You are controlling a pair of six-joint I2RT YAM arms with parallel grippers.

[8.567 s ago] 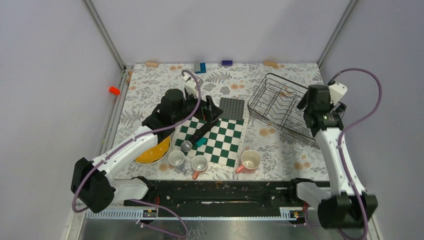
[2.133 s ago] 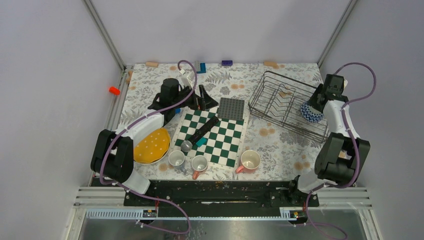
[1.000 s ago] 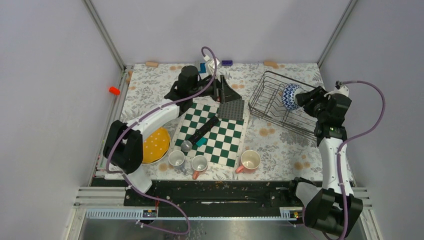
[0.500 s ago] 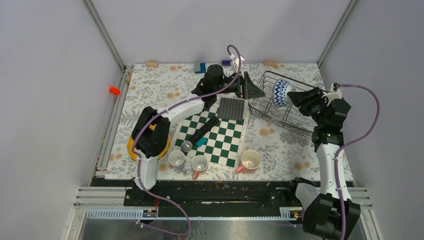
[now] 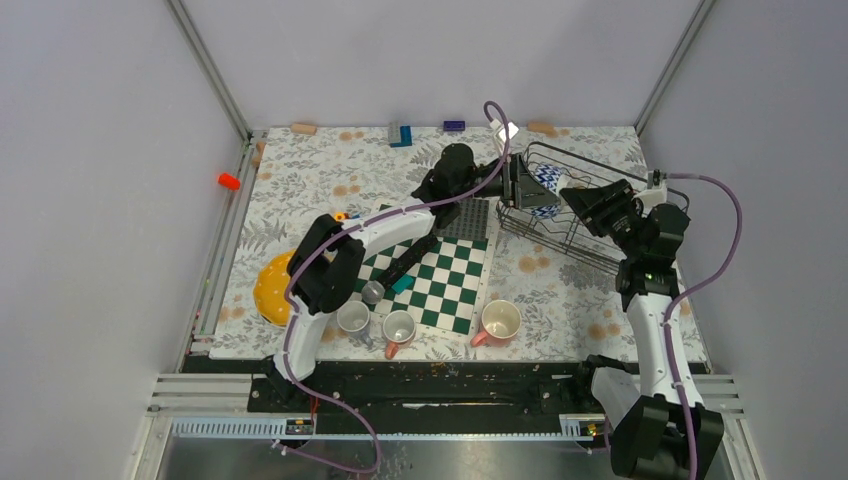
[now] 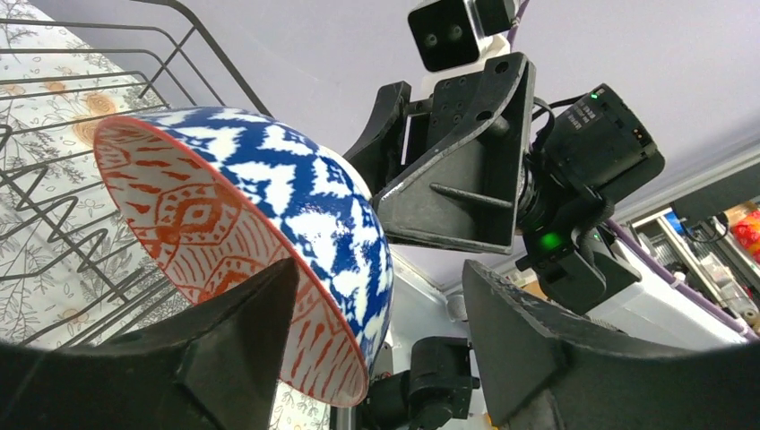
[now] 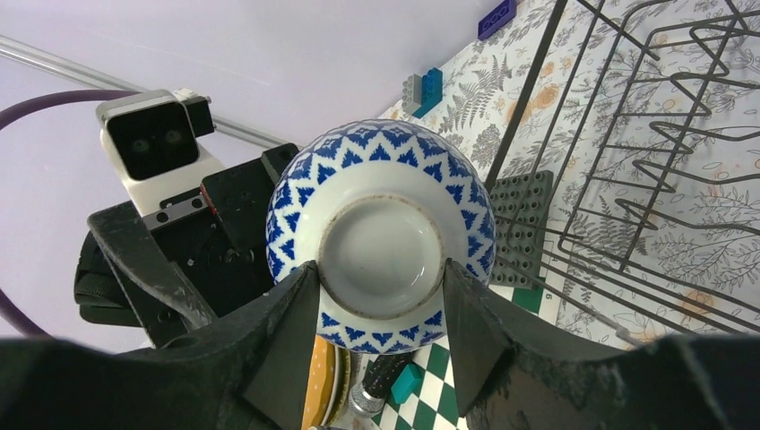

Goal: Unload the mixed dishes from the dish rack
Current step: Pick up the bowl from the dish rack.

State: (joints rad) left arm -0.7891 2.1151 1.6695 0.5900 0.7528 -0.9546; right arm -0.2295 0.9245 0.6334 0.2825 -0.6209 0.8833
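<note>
My right gripper (image 5: 572, 197) (image 7: 381, 269) is shut on the foot of the small patterned dish (image 5: 541, 187) (image 7: 381, 231), blue-and-white outside and red-and-white inside. It holds the dish on edge above the left end of the black wire dish rack (image 5: 565, 240) (image 7: 645, 179). My left gripper (image 5: 520, 184) (image 6: 376, 269) is open, with one finger inside the dish's rim (image 6: 242, 206) and the other outside, apart from it. The yellow-orange plate (image 5: 268, 285) lies at the table's left. Three mugs (image 5: 352, 317) (image 5: 398, 326) (image 5: 499, 320) stand near the front edge.
The green-and-white chessboard (image 5: 445, 285) carries the black stick (image 5: 400, 268) and a teal block. The dark grey studded plate (image 5: 466, 214) (image 7: 524, 224) lies beside the rack. Small blocks (image 5: 401, 134) sit along the back edge. The rack holds no other dishes that I can see.
My right gripper took the dish from the rack's right side and carried it left over the rack. My left arm swung right from the plate to meet it.
</note>
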